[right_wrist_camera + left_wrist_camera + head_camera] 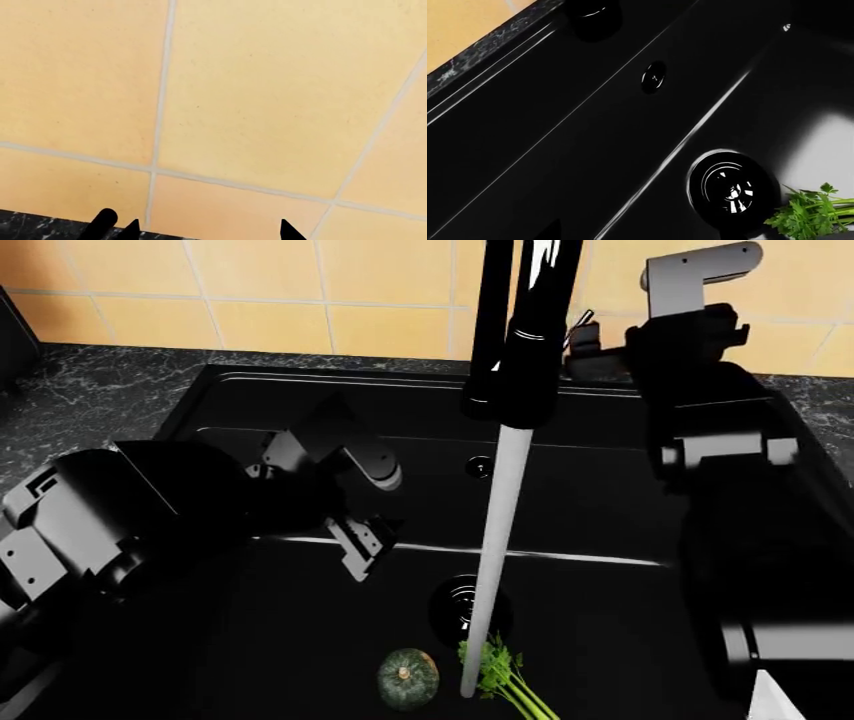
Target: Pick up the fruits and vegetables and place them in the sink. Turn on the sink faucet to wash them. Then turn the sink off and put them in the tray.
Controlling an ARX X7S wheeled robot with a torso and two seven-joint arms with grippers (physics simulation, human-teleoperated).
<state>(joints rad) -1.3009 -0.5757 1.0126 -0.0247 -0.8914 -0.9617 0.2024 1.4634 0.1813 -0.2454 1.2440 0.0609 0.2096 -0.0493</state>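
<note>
Left wrist view: the sink's back wall and ledge fill much of the frame, drain (732, 186) near the celery (814, 212) leaves; the overflow hole (654, 76) sits on the back wall. Dark fingertips show at the bottom edge, and this camera looks down into the basin from above.

Head view: water stream (497, 560) falls from the faucet (527, 330) onto the basin floor, landing beside the celery (501, 670); the squash (407, 678) lies just beside it, both being rinsed (washing looks underway). Left gripper (363, 550) hangs over the basin, apart from both items, fingers spread and holding nothing. Right gripper (607, 345) is up to the right of the faucet by its lever (582, 320), probably placed to shut the water off; I cannot tell its finger state. Tray is not in view.

Right wrist view: wall tiles (267, 100), a strip of counter and the faucet lever, with dark fingertips (103, 222) at the edge, nothing visibly between them.
</note>
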